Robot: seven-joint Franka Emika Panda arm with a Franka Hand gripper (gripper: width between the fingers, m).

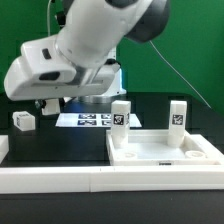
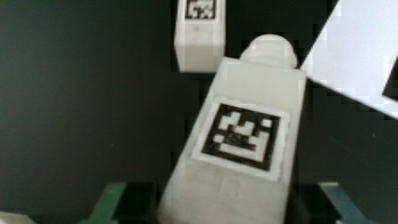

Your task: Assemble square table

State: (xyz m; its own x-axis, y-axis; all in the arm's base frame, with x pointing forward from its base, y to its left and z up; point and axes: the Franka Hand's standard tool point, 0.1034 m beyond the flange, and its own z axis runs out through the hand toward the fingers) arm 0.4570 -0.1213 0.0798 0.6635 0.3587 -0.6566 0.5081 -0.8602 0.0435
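Observation:
In the wrist view my gripper (image 2: 228,203) is shut on a white table leg (image 2: 240,135) with a square tag on its face. The green fingers (image 2: 118,197) show on both sides of the leg's near end. A second leg (image 2: 201,32) lies beyond it on the dark table. In the exterior view the arm (image 1: 90,50) hides most of the gripper and of the held leg. The white square tabletop (image 1: 160,152) lies at the exterior view's right. Two tagged legs (image 1: 120,115) (image 1: 178,115) stand at its far side. A small leg block (image 1: 24,120) sits at the left.
The marker board (image 1: 88,120) lies under the arm. A long white barrier rail (image 1: 50,178) runs along the front. A white slab edge (image 2: 356,60) fills one corner of the wrist view beside the held leg.

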